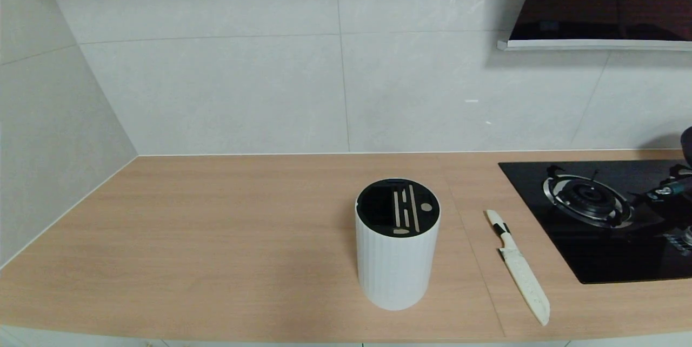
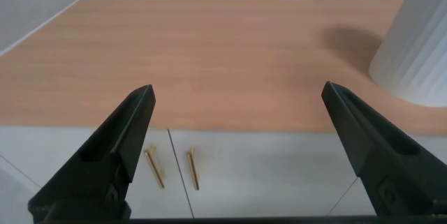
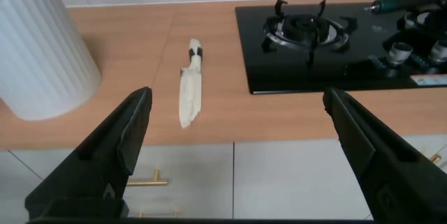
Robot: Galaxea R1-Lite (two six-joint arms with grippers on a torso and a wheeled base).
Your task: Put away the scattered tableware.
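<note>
Wooden and pale, the counter (image 1: 216, 239) carries a white ribbed holder (image 1: 397, 260) with a black slotted top. We see the white knife (image 1: 518, 266) lying flat between that holder and the black gas hob (image 1: 594, 260), its black-banded handle toward the tiled wall and its blade tip toward the counter's front edge. Our left gripper (image 2: 236, 91) hangs before the counter edge, above cabinet doors with gold handles (image 2: 192, 168), fingers spread wide and gripping nothing. Our right gripper (image 3: 237, 95) is likewise wide apart and empty, facing the knife but well short of it.
</note>
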